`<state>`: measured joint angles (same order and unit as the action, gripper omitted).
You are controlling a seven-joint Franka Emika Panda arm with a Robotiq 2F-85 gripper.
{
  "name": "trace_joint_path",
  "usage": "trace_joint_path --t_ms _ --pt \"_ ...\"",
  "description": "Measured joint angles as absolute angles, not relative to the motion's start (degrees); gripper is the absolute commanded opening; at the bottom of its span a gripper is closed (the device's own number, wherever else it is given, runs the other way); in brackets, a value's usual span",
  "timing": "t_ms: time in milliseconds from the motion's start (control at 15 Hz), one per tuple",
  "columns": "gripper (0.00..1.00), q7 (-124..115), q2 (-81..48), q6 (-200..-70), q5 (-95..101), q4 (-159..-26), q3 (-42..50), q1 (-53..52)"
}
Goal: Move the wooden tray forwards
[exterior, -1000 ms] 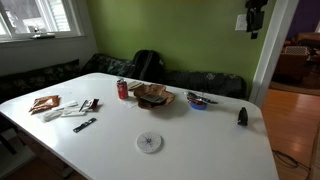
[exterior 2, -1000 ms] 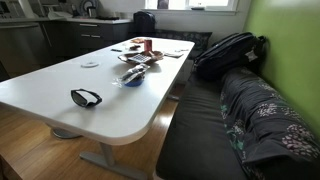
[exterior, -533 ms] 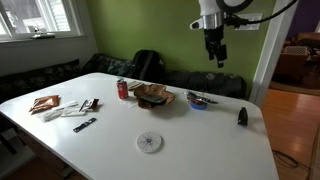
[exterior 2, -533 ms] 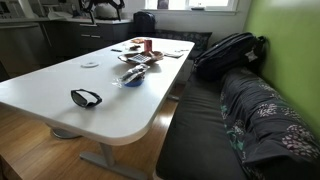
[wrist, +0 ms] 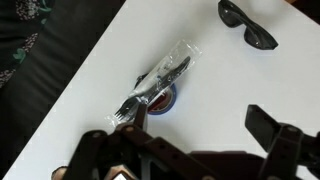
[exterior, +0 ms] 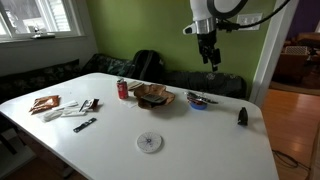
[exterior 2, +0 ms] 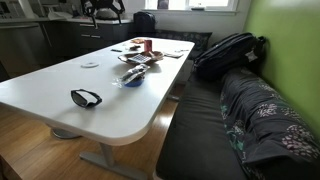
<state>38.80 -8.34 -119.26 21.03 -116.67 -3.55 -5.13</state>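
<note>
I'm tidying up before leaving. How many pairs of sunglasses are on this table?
1. The black sunglasses lie by themselves on the white table, apart from the blue bowl, near the table's edge. No other pair shows; the clutter could hide one.

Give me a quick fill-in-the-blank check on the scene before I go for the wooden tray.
The hand hangs high ___ the white table, holding nothing. Its jaws stand ___. The can beside the wooden tray is ___. In the wrist view, wrapped cutlery lies across the ___ bowl.
Missing: above; open; red; blue
</note>
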Motion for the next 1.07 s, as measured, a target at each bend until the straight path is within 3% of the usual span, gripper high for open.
trace_joint_path --t_ms 333,733,1067 --pt "1.00 38.34 -8.28 -131.45 25.87 -118.70 -4.41 -5.42" --pt "1.00 34.17 -7.03 -159.94 33.31 -128.70 -3.95 -4.49" --pt "1.00 41.46 -9.94 -184.21 23.79 -134.82 -6.35 3.01"
